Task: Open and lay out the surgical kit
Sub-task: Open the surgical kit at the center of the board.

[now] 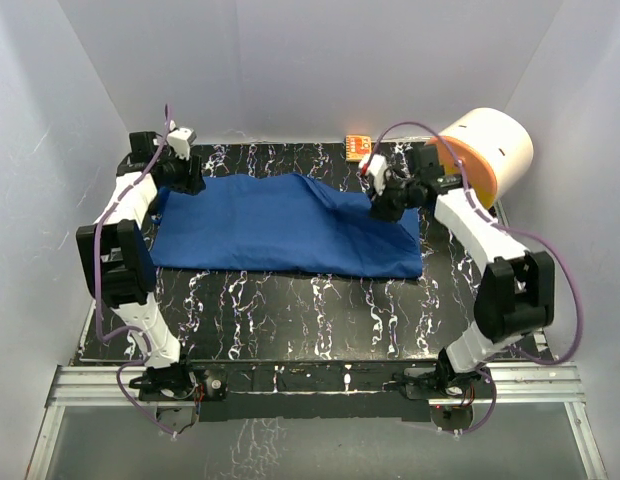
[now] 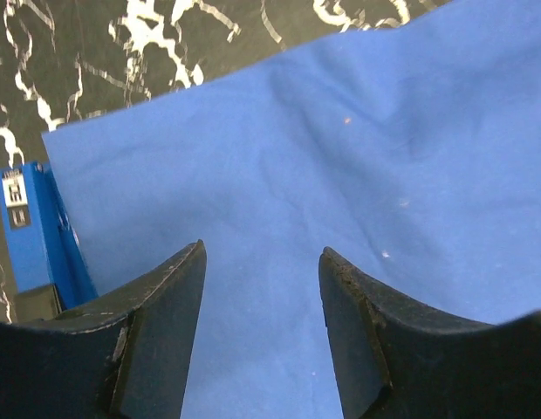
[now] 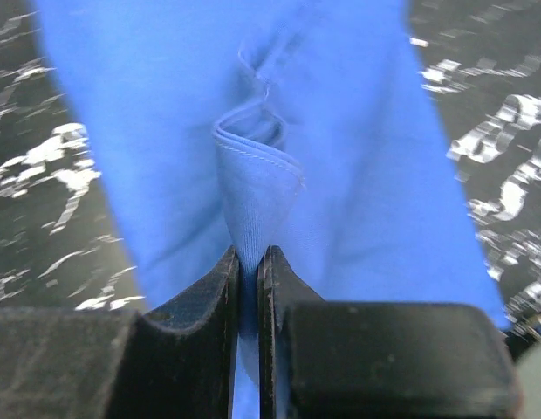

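The royal-blue cloth wrap lies spread across the black marbled table, folded over with a raised ridge near its right end. My right gripper is shut on a pinched, hemmed fold of the cloth and lifts it slightly. My left gripper is open just above the cloth's far left corner; in the left wrist view the cloth fills the space between its fingers. The steel tray, forceps, clamps and clear packets are hidden.
A big white-and-orange cylinder lies at the back right beside the right arm. A small orange box sits at the table's far edge. A small blue tag or block shows left of the cloth's corner. White walls enclose the table.
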`<state>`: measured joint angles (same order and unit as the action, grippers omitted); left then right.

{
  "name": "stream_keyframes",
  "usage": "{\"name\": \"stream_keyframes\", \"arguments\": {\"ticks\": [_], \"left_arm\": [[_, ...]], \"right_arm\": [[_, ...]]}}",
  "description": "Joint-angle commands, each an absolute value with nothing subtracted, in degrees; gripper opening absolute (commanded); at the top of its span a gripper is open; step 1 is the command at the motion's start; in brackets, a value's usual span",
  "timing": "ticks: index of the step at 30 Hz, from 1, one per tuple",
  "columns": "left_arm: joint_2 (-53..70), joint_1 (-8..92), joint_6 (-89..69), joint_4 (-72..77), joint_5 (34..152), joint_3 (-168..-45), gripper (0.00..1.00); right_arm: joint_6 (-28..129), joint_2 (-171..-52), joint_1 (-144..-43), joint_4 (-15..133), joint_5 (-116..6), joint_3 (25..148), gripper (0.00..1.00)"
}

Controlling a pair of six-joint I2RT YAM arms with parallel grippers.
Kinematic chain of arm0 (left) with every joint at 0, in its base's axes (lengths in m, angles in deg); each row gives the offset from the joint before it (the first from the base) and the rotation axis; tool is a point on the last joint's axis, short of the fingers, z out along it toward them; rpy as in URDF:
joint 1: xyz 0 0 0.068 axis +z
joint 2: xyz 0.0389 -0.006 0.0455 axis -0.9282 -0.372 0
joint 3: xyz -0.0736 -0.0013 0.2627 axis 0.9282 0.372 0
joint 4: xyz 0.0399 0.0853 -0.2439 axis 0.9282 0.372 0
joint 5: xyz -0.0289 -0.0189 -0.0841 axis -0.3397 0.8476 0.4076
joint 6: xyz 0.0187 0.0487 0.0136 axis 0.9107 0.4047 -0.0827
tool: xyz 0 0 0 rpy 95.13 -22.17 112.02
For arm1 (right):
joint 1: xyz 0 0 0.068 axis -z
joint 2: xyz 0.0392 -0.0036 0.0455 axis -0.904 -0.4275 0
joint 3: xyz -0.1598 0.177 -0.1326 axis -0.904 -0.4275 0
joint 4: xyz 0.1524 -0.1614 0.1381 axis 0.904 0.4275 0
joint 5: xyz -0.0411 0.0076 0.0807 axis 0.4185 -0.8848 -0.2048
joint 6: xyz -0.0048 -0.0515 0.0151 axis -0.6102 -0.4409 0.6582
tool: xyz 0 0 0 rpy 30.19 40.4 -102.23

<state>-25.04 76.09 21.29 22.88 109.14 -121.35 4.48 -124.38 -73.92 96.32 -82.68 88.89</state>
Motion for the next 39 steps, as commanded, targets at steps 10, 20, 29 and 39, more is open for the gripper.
{"name": "stream_keyframes", "arguments": {"ticks": [10, 20, 29, 39], "left_arm": [[-14.70, 69.98, 44.03, 33.25, 125.28, -119.48, 0.56], [-11.75, 57.67, 63.88, 42.73, 123.01, -117.89, 0.59], [-13.25, 54.68, 77.06, 38.08, 118.86, -115.49, 0.63], [-19.12, 54.02, 80.81, 35.06, 120.89, -119.65, 0.67]], "right_arm": [[-3.85, -106.23, -83.83, 109.60, -86.19, 73.72, 0.00], [0.56, -102.01, -83.85, 110.00, -88.84, 75.83, 0.00], [2.31, -100.31, -82.67, 114.31, -92.84, 81.96, 0.00], [2.77, -96.33, -82.63, 118.02, -96.62, 83.77, 0.00]]}}
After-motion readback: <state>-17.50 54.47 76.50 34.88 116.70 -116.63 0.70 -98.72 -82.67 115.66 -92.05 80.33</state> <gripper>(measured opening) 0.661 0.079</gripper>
